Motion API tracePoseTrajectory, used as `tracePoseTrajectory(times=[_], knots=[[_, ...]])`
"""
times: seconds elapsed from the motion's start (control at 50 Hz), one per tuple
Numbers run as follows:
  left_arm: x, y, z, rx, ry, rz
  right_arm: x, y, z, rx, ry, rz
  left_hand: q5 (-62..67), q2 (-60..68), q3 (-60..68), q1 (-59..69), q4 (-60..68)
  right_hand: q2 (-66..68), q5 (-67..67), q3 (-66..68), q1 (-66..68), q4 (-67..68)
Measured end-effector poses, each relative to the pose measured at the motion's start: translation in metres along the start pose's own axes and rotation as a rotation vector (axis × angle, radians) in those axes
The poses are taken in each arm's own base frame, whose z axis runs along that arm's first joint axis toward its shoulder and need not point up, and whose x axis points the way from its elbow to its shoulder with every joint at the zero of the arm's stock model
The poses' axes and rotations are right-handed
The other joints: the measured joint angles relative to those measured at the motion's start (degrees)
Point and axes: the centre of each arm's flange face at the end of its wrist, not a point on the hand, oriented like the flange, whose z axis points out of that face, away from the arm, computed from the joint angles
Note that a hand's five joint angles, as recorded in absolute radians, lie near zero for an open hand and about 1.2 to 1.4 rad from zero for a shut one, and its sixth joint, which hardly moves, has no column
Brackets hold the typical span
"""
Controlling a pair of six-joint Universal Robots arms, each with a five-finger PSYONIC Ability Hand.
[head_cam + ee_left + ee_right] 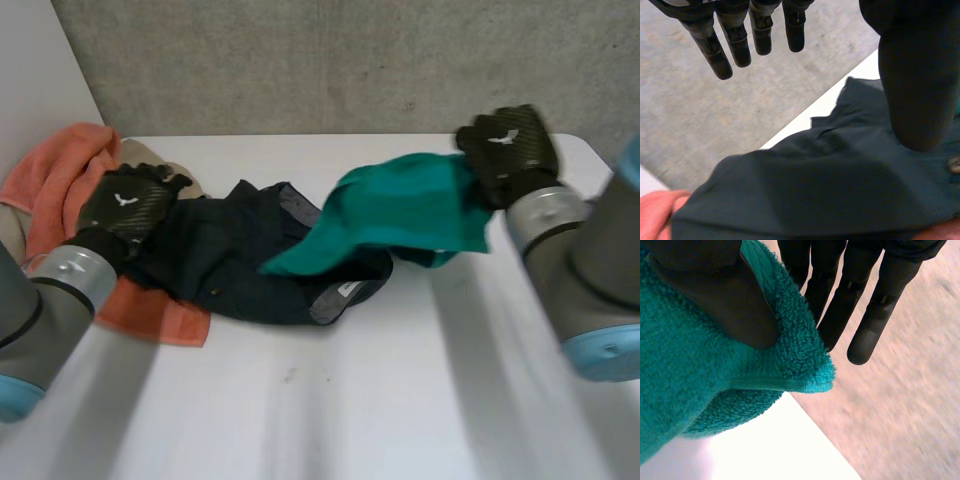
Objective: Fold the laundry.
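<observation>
A teal towel hangs lifted off the table, its lower end trailing onto a dark navy garment crumpled at the table's middle. My right hand holds the teal towel by a corner, with the thumb pressing the cloth against straight fingers. My left hand hovers at the navy garment's left end. Its fingers are straight and spread above the navy garment, holding nothing.
An orange towel lies at the far left, partly under the navy garment, with a beige cloth behind it. The white table is bare in front. A grey wall stands behind the far edge.
</observation>
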Motion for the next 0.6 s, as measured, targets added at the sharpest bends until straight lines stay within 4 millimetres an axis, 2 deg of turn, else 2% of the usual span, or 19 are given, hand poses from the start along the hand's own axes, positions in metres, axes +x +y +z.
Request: tracePoseTrajectory(times=[0.08,0.14,0.24,0.42,0.5,0.54,0.56,0.58,0.6], knots=[[0.021,0.000,-0.002,0.001,0.064,0.007,0.024,0.024,0.003,-0.083,0.044,0.006,0.01,0.00,0.00,0.00,0.00,0.00,0.00,0.00,0.00,0.02],[0.042,0.002,-0.003,-0.003,0.125,0.012,0.033,0.040,0.003,-0.134,0.054,0.007,0.00,0.00,0.00,0.00,0.00,0.00,0.00,0.00,0.00,0.01],[0.069,0.009,-0.002,-0.023,0.209,0.018,0.033,0.055,0.001,-0.171,0.033,0.005,0.00,0.00,0.00,0.00,0.00,0.00,0.00,0.00,0.00,0.03],[0.111,0.025,0.001,-0.091,0.340,0.070,0.027,0.064,-0.002,-0.186,0.000,0.017,0.63,0.73,0.61,0.57,0.60,0.00,0.00,0.00,0.00,0.03],[0.119,0.030,0.005,-0.103,0.361,0.096,0.026,0.065,-0.002,-0.190,-0.001,0.020,9.68,10.23,9.60,10.25,9.73,0.00,0.00,-0.02,0.00,0.03],[0.123,0.034,0.012,-0.106,0.363,0.113,0.026,0.066,-0.003,-0.193,-0.001,0.021,32.50,33.04,32.18,35.71,33.13,0.00,0.00,-0.02,0.00,0.04],[0.123,0.035,0.015,-0.105,0.360,0.117,0.026,0.066,-0.003,-0.194,-0.002,0.021,37.00,37.73,36.84,39.91,37.79,0.00,0.00,-0.02,0.00,0.04],[0.123,0.035,0.020,-0.101,0.349,0.124,0.025,0.066,-0.003,-0.196,-0.001,0.021,48.26,49.66,48.11,49.53,49.28,0.00,0.00,-0.02,0.00,0.04],[0.121,0.035,0.023,-0.099,0.338,0.126,0.025,0.066,-0.003,-0.197,-0.001,0.021,51.15,52.10,50.97,51.44,52.31,0.00,0.00,-0.02,0.00,0.04]])
